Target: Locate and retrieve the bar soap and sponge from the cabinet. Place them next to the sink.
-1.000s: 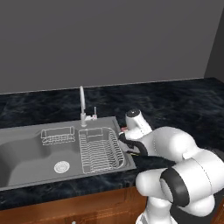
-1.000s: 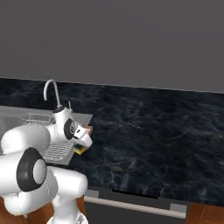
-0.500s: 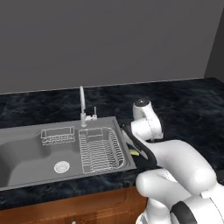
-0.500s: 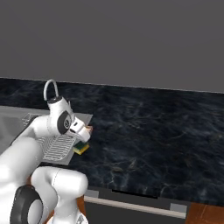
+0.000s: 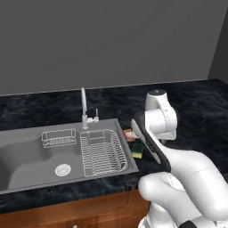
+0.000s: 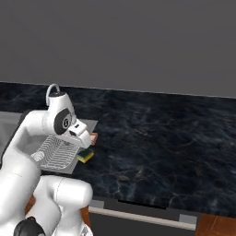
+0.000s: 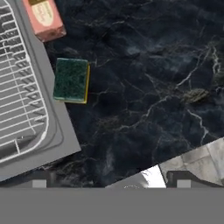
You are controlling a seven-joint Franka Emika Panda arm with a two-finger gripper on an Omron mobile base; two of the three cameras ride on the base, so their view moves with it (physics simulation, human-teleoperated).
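Note:
The reddish-pink bar soap (image 5: pixel 128 133) (image 6: pixel 93 137) (image 7: pixel 43 18) lies flat on the dark counter just right of the sink (image 5: pixel 26 156). Right beside it lies the sponge (image 5: pixel 137 150) (image 6: pixel 85 156) (image 7: pixel 71 80), green scouring side up, close against the sink's rim (image 7: pixel 59 131). My gripper (image 6: pixel 86 142) (image 7: pixel 111 181) hovers above the counter a little to the sponge's side. It is open, its fingertips (image 7: pixel 38 183) stand wide apart, and nothing is held between them. The cabinet is in view.
The chrome faucet (image 5: pixel 83 107) stands behind the basin, which holds a wire dish rack (image 5: pixel 102 151) and a small wire basket (image 5: pixel 58 138). Black marble counter (image 6: pixel 161 138) runs to the right. A grey wall rises behind, and wooden fronts sit below the counter edge.
My arm has folded upward and the hand has risen away from the sponge. Sponge and soap lie where they were.

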